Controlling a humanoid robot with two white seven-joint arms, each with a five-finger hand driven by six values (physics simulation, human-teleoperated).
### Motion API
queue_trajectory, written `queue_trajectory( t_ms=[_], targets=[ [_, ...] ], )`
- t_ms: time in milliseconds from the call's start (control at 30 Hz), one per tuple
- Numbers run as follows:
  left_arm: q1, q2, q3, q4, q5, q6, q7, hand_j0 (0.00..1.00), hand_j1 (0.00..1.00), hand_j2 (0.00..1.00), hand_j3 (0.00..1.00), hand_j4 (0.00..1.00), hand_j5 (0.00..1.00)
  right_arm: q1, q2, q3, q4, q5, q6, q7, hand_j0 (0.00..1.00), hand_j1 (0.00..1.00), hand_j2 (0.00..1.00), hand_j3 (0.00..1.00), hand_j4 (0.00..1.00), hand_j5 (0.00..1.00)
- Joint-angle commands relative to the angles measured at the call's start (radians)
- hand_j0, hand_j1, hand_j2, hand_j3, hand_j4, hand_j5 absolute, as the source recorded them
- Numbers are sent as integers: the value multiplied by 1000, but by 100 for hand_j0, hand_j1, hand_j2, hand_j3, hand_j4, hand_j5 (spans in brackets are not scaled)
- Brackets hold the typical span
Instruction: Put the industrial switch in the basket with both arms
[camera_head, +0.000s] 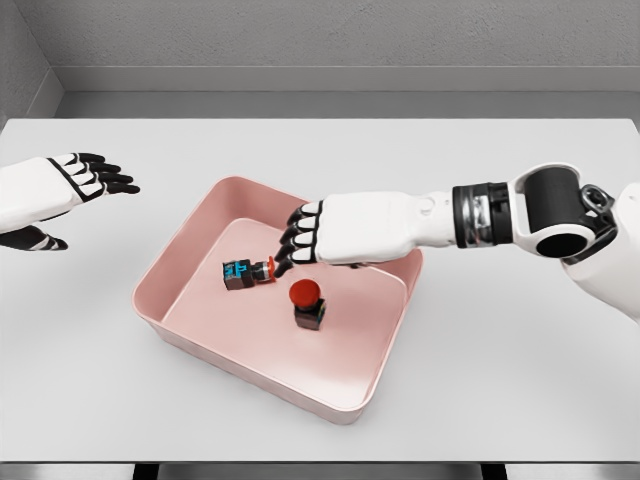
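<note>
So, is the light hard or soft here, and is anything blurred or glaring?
Head view: soft, even light; only faint shadows under the right hand and inside the pink basket; no glare on the white table; both switches look sharp, edges slightly soft as in a render.

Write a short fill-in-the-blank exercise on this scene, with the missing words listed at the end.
1. The basket on the white table is ____ in colour.
2. The upright switch inside the basket has a ____ round button on top.
3. The right hand reaches over the basket, its fingertips at the ____ switch lying on its side.
4. The left hand hovers ____ the basket, fingers spread.

Missing words: pink; red; second; outside
</note>
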Motion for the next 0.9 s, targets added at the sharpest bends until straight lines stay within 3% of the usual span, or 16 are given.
queue_trajectory(
  t_ms=[0, 100, 200, 367, 567, 733, 867],
  targets=[
    [0, 2, 0, 0, 6, 2, 0, 100, 100, 100, 100, 100, 100, -2, 2, -1, 0, -5, 3, 0, 100, 100, 100, 100, 100, 100],
    [0, 2, 0, 0, 6, 2, 0, 100, 100, 100, 100, 100, 100, -11, 1, -39, 0, -20, 3, 0, 100, 100, 100, 100, 100, 100],
    [0, 2, 0, 0, 6, 2, 0, 100, 100, 100, 100, 100, 100, -8, -19, -144, 3, -62, 3, 0, 100, 100, 100, 100, 100, 100],
    [0, 2, -1, -1, 6, 2, 0, 100, 100, 100, 100, 100, 100, 18, -128, -262, 11, -134, 3, 0, 100, 100, 100, 100, 100, 100],
    [0, 0, -1, -3, 6, 2, 0, 100, 100, 100, 100, 100, 100, 281, -257, -513, 11, -137, 3, 0, 100, 100, 100, 100, 100, 100],
    [0, 0, -1, -3, 6, 2, 0, 100, 100, 100, 100, 100, 100, 523, -288, -710, 8, -137, 3, 0, 100, 100, 100, 100, 100, 100],
    [0, 0, -1, -3, 6, 2, 0, 100, 100, 100, 100, 100, 100, 546, -291, -713, 6, -137, 3, 0, 100, 100, 100, 100, 100, 100]
  ],
)
